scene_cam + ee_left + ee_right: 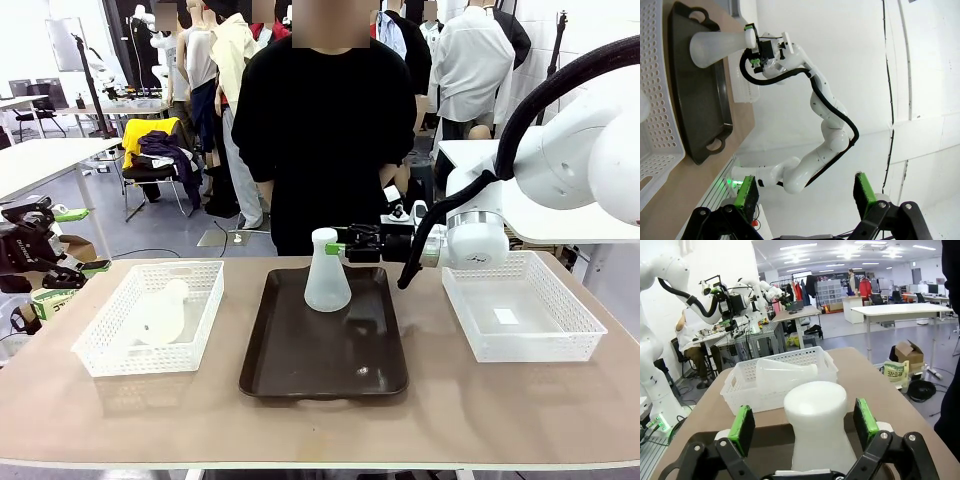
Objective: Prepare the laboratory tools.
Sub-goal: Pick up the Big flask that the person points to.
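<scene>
One frosted white conical flask (327, 278) stands upright on the dark brown tray (320, 360). My right gripper (338, 248) is open, with a green pad on each side of the flask's neck (815, 410) and a small gap at both pads. A second flask (160, 315) lies on its side in the left white basket (100, 352); the right wrist view has it (785, 374) beyond the first. My left gripper (85, 240) hangs open off the table's left end, with nothing between its fingers (747, 192).
A person in black stands at the far side behind the tray. A second white lattice basket (575, 335) sits at the right under my right arm. Bare tabletop (320, 430) runs along the front edge.
</scene>
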Motion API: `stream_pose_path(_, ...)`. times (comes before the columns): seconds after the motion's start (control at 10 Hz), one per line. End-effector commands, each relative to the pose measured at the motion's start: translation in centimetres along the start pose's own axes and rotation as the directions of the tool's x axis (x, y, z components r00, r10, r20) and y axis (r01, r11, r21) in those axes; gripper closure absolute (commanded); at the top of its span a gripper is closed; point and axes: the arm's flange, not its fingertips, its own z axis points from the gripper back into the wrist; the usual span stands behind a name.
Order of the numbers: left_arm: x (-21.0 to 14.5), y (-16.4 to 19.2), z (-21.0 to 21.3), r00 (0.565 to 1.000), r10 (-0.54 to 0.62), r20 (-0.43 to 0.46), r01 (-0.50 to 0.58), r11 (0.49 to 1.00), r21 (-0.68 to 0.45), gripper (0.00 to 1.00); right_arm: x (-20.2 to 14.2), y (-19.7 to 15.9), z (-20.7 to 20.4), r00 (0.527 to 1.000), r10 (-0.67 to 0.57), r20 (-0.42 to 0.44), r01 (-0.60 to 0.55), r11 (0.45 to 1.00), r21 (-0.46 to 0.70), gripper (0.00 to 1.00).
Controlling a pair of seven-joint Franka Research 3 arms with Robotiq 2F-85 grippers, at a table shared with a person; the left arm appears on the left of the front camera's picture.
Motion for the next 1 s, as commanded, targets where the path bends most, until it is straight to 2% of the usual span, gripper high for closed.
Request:
stream_pose_path(0.0, 0.0, -0.2, 0.1, 1.000, -0.007, 0.006, 0.007, 1.000, 0.007, 0.00, -0.3, 0.0, 0.0, 1.000, 0.006, 0.001, -0.006, 1.000, 0.013, 0.00)
stream_pose_path(0.6, 0.0, -0.2, 0.1, 1.000, -0.007, 0.006, 0.007, 1.000, 0.007, 0.00, 0.0, 0.0, 0.0, 1.000, -0.001, 0.000, 0.001, 1.000, 0.000, 0.00)
stream_pose_path(0.7, 0.0, -0.2, 0.1, 1.000, -0.007, 0.006, 0.007, 1.000, 0.007, 0.00, 0.8, -0.5, 0.7, 0.998, 0.005, -0.069, -0.009, 0.999, -0.047, 0.00)
stream_pose_path(0.9, 0.0, -0.2, 0.1, 1.000, -0.007, 0.006, 0.007, 1.000, 0.007, 0.00, 3.4, -0.7, 2.4, 0.991, 0.010, -0.131, -0.024, 0.994, -0.108, 0.00)
